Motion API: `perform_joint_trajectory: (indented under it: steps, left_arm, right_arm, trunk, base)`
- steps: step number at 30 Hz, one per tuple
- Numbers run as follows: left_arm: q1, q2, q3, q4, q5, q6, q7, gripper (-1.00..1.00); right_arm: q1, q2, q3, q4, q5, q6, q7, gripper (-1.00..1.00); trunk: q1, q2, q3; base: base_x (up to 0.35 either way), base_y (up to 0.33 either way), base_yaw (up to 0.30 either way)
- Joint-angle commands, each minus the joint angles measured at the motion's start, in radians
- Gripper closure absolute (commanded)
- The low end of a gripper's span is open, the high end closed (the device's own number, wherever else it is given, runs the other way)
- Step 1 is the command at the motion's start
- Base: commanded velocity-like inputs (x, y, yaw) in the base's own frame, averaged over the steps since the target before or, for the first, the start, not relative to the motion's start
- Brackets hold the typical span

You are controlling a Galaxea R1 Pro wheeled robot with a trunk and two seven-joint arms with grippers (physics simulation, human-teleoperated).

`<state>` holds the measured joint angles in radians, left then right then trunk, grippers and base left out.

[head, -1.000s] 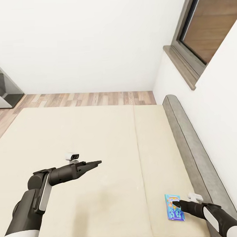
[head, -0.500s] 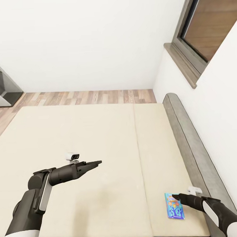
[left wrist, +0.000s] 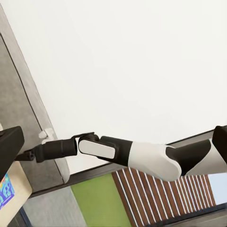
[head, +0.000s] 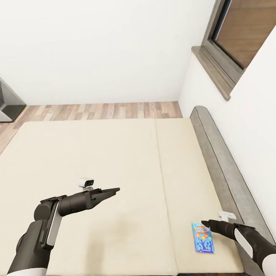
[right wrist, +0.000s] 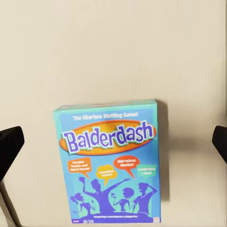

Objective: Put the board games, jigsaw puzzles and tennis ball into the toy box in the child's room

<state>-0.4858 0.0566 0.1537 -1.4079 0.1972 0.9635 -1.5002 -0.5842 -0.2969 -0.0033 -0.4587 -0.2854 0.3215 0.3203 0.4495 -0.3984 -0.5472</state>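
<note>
The right arm reached low from the robot's right side, its white and dark grey forearm angled toward the near right corner of the bed (head: 95, 164), and the right gripper (head: 207, 224) hung just above the blue board game (head: 203, 243). In the right wrist view its dark fingers (right wrist: 10, 146) stood spread wide at either edge of the picture, well clear of the box on both sides, closing on nothing. The board game (right wrist: 111, 163) lay flat on the cream mattress, a smooth rectangular cardboard box printed in bright blue with an orange oval bearing the word "Balderdash" and purple cartoon figures beneath it. The left arm was bent at the elbow and held level over the middle of the mattress, its black tapered left gripper (head: 112, 191) pointing toward the robot's right, with a small white camera mounted on top; whether its fingers were parted or together could not be told. The mattress was plain and matte, split by a lengthwise seam, and edged on the right by a rounded grey upholstered frame (head: 219, 158) against the white wall. A dark-framed window (head: 230, 37) with a wood-toned sill sat above it, and pale wood-plank flooring (head: 100, 110) ran beyond the bed.
</note>
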Motion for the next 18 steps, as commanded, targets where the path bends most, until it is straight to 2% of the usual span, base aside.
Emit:
perform_joint_trajectory:
  steps: [1, 18]
  left_arm:
    - [0.0, 0.0, -0.001, 0.0, 0.0, 0.011, -0.003, -1.0]
    - [0.0, 0.001, -0.001, 0.0, -0.002, 0.011, -0.003, -1.0]
  right_arm:
    - [-0.001, 0.0, 0.0, -0.002, -0.007, 0.006, -0.004, -1.0]
    - [-0.003, 0.013, 0.006, -0.023, -0.006, 0.005, -0.008, -1.0]
  trunk:
    - [0.0, -0.002, -0.003]
    - [0.0, -0.002, -0.026]
  base:
    - [0.0, 0.0, 0.0]
    - [0.0, 0.0, 0.0]
